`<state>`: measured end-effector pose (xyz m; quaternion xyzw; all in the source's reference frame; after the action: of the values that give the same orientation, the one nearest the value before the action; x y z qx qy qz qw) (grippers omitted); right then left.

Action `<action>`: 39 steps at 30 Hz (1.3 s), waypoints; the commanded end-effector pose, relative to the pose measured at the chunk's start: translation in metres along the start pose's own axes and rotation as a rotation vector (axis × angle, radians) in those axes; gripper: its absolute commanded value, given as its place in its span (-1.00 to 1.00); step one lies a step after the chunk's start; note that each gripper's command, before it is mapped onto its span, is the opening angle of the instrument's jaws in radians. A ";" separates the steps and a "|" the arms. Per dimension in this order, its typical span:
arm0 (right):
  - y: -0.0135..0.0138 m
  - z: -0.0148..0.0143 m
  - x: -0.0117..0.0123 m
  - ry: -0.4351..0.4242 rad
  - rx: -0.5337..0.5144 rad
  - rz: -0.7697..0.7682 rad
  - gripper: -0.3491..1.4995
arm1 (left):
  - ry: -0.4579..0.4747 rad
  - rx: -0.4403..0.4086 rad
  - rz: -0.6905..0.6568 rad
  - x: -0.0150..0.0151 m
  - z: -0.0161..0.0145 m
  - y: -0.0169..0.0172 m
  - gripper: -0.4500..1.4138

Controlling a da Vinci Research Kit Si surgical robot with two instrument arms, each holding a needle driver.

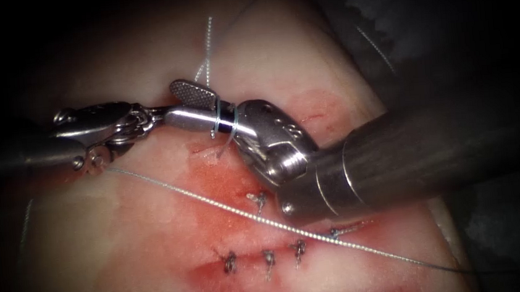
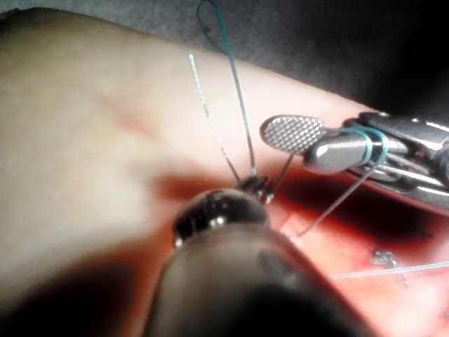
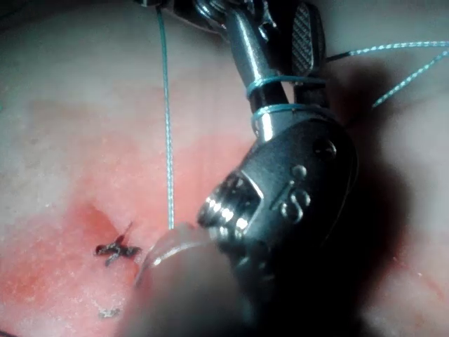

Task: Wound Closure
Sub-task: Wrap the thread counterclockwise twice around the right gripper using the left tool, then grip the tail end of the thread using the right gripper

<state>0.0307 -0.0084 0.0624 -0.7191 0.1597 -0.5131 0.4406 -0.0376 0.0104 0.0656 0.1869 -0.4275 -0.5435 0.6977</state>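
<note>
Tissue (image 1: 125, 237) pale pink, red fluid (image 1: 226, 186) stains; thread (image 3: 168, 126) teal; knots (image 1: 266, 260) dark.

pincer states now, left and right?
Left pincer: shut, tip meets the right one's.
Right pincer: open, thread looped around it, gripping nothing.

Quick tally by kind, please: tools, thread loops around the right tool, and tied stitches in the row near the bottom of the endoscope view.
Tools: 2 (left tool shut on the thread; right tool open, gripping nothing)
Thread loops around the right tool: 2
Tied stitches in the row: 4
Total: 8
</note>
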 end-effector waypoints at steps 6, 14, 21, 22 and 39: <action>-0.0017 -0.0003 0.0009 0.029 0.154 0.023 -0.29 | 0.001 -0.008 -0.002 -0.0007 0.0005 0.0000 -1.00; -0.0027 -0.0013 0.0018 0.038 0.316 0.046 -0.38 | -0.023 -0.050 -0.023 -0.0020 -0.0004 0.0000 -1.00; -0.0039 -0.0018 0.0002 0.011 0.394 0.050 -0.40 | -0.023 -0.062 -0.037 -0.0028 -0.0015 -0.0006 -1.00; -0.0041 -0.0019 -0.0001 0.007 0.403 0.050 -0.40 | -0.019 -0.057 -0.040 -0.0028 -0.0015 -0.0008 -1.00; -0.0035 -0.0019 -0.0025 -0.010 0.457 0.060 -0.51 | 0.006 -0.026 -0.014 -0.0027 -0.0014 -0.0025 -1.00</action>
<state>0.0264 -0.0054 0.0635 -0.5972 0.0568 -0.5191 0.6088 -0.0373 0.0112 0.0613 0.1838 -0.4150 -0.5540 0.6979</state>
